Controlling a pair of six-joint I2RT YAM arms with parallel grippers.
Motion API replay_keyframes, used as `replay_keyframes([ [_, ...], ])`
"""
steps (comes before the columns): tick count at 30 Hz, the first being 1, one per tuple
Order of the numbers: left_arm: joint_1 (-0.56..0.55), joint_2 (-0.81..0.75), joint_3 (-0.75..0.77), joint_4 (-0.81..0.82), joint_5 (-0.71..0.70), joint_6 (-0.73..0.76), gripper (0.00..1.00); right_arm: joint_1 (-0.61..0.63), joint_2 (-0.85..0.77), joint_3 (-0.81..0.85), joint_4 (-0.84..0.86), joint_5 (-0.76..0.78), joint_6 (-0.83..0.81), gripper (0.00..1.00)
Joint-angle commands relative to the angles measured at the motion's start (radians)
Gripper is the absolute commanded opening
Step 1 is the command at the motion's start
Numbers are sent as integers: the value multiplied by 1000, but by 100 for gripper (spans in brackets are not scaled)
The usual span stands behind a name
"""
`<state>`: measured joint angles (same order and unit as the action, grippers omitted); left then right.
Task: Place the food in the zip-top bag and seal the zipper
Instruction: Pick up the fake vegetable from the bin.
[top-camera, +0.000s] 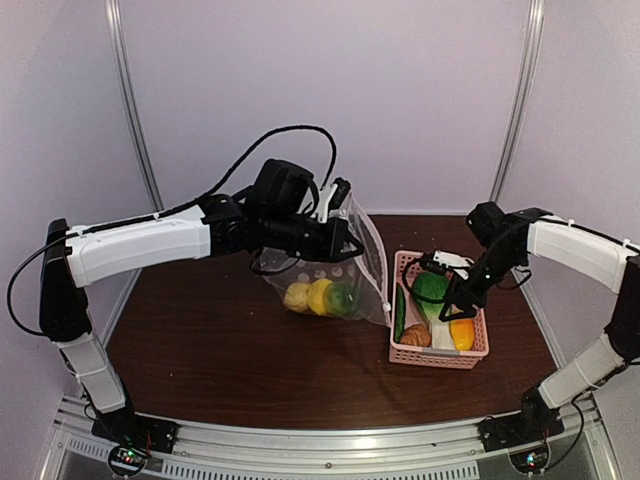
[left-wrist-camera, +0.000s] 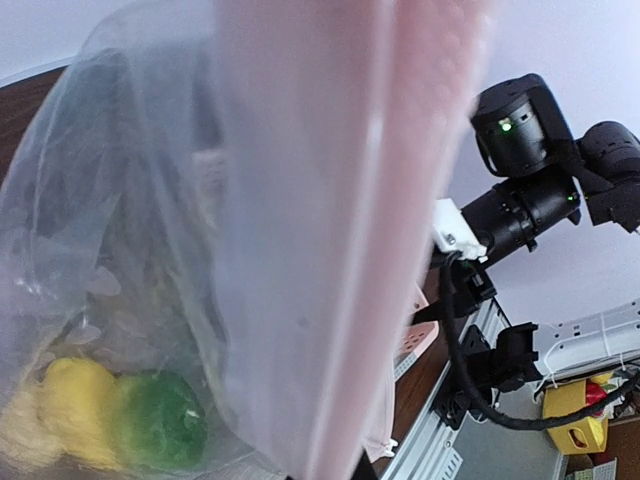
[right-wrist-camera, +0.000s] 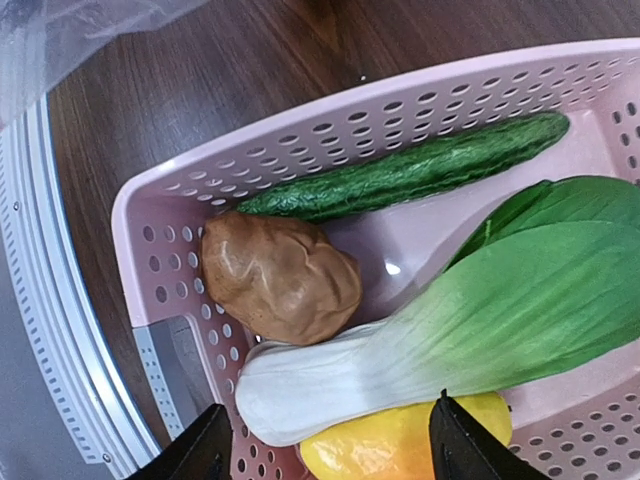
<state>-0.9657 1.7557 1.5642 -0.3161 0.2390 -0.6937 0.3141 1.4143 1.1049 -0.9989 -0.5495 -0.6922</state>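
The clear, floppy zip-top bag (top-camera: 368, 262) is hung mouth-up just left of the perforated pink basket (top-camera: 440, 358), its top edge pinched by the closed left gripper (top-camera: 338, 228); yellow lemons (top-camera: 308, 296) and a green vegetable (top-camera: 342, 298) are gathered at its bottom. In the basket a bumpy cucumber (right-wrist-camera: 410, 170) is laid along the bag-side wall — then a glossy brown bread piece (right-wrist-camera: 280, 275), bok choy (right-wrist-camera: 450, 340) with leaves toward the far end, and an orange-yellow piece (right-wrist-camera: 400, 450). The right gripper (right-wrist-camera: 330, 450) is held above the basket, jaws spread, empty.
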Motion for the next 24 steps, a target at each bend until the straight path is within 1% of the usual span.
replay_keyframes([
  [1, 7, -51, -19, 12, -21, 5, 0, 20, 92, -12, 2, -36, -69, 68],
  [3, 7, -58, -24, 10, -32, 5, 0, 32, 127, -8, 17, -50, -67, 68],
  [5, 10, -65, -27, 7, -39, 8, 0, 50, 150, -11, 36, -46, -76, 70],
  [12, 15, -75, -31, 2, -51, 6, 0, 118, 204, -31, 115, 24, -123, 76],
  [18, 16, -78, -32, 0, -53, 4, 0, 138, 290, -24, 118, 15, -149, 79],
  [21, 16, -79, -35, -2, -57, 4, 0, 145, 307, -33, 135, 17, -149, 79],
  [22, 16, -79, -36, -3, -58, 5, 0, 146, 310, -35, 143, 15, -147, 78],
  [24, 16, -79, -38, -2, -61, 3, 0, 146, 312, -37, 152, 6, -144, 72],
])
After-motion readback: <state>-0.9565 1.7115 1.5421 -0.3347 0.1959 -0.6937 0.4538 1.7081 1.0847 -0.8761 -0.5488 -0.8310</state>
